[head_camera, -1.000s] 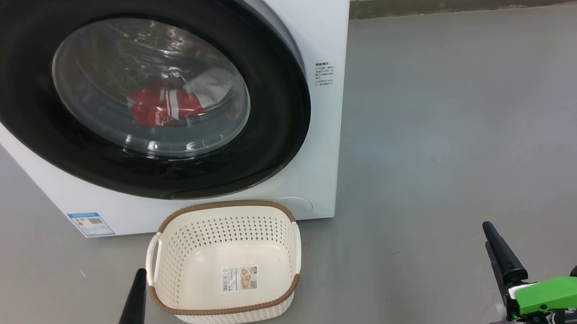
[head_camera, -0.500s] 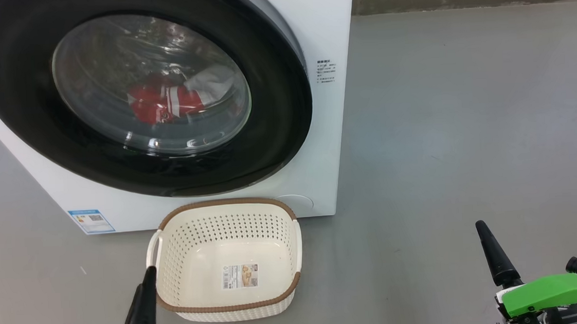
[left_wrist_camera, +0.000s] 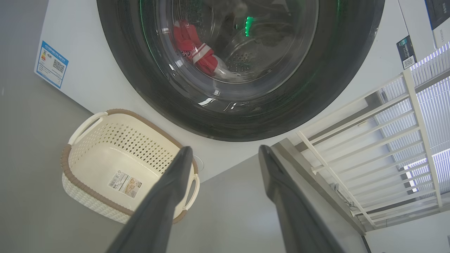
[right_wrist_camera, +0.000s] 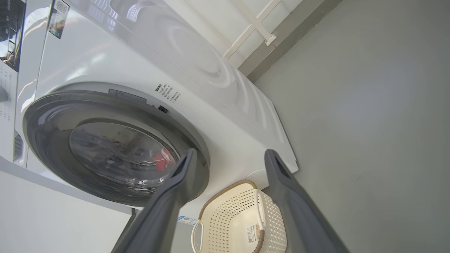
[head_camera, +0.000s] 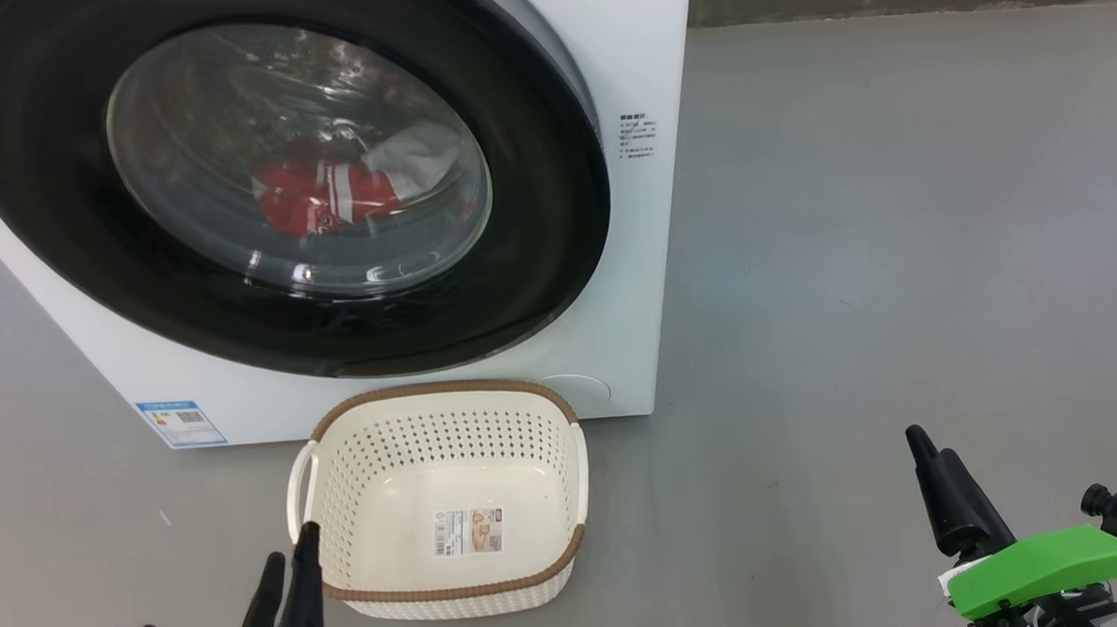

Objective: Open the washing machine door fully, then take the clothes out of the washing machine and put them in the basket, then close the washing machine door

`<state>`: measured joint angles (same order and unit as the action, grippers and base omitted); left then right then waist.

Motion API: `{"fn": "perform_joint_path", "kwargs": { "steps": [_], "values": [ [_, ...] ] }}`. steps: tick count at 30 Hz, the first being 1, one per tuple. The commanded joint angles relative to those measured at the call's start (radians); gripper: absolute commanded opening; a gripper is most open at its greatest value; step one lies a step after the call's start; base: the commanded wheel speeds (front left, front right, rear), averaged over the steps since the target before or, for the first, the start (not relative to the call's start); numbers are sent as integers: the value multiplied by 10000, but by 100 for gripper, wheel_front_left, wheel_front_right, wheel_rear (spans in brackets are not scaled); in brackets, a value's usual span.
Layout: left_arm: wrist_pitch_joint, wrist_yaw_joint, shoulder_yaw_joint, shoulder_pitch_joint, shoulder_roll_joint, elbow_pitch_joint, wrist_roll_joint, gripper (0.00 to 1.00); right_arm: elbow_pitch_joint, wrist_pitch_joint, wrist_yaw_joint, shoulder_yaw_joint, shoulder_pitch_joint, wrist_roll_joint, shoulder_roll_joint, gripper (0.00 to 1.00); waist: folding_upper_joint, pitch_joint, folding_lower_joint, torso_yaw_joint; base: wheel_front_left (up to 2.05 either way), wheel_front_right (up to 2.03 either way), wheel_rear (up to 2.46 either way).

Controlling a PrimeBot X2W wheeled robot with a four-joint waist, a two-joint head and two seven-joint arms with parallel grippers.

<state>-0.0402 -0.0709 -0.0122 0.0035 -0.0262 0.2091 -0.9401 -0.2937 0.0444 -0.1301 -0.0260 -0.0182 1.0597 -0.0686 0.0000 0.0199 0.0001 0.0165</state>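
1. The washing machine door [head_camera: 212,150] is seen shut, its wide black rim lying flat against the front of the washing machine [head_camera: 623,56].
2. The clothes [head_camera: 327,196] are seen through the glass as a red bundle with white stripes and a pale panel, lying low in the drum.
3. The basket [head_camera: 439,391] is set on the grey floor [head_camera: 848,244] just in front of the machine, below the lower right part of the door. It is upright, and a label [head_camera: 469,531] is stuck to its bottom.
4. A blue sticker [head_camera: 181,422] is noted at the lower left corner of the machine front, and small printed text [head_camera: 637,137] to the right of the door.
5. The left gripper [left_wrist_camera: 225,149] is held with its two dark fingers spread wide. Nothing is gripped between them. In the head view it is placed at the lower left, near the basket's near left corner. In the left wrist view its fingers are pointed towards the lower rim of the door, well short of it.
6. The right gripper [right_wrist_camera: 230,151] is likewise spread wide and empty. In the head view it is placed at the lower right, over bare floor, well apart from basket and machine.
7. A white railing [left_wrist_camera: 369,140] is seen beyond the machine in the left wrist view.
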Motion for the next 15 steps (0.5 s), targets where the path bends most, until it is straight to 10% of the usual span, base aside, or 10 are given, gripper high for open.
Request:
{"fn": "perform_joint_path", "kwargs": {
  "steps": [1,15],
  "values": [
    [-158,73,-111,-126,-175,-342,344,100,309,138,-3,102,-183,-305,-204,100,0,5,-1,8,0,0,0],
    [-598,245,51,-31,-230,-637,2182,100,449,573,-3,338,-96,-1848,-339,100,0,78,-1,85,0,0,0]
  ]
}}
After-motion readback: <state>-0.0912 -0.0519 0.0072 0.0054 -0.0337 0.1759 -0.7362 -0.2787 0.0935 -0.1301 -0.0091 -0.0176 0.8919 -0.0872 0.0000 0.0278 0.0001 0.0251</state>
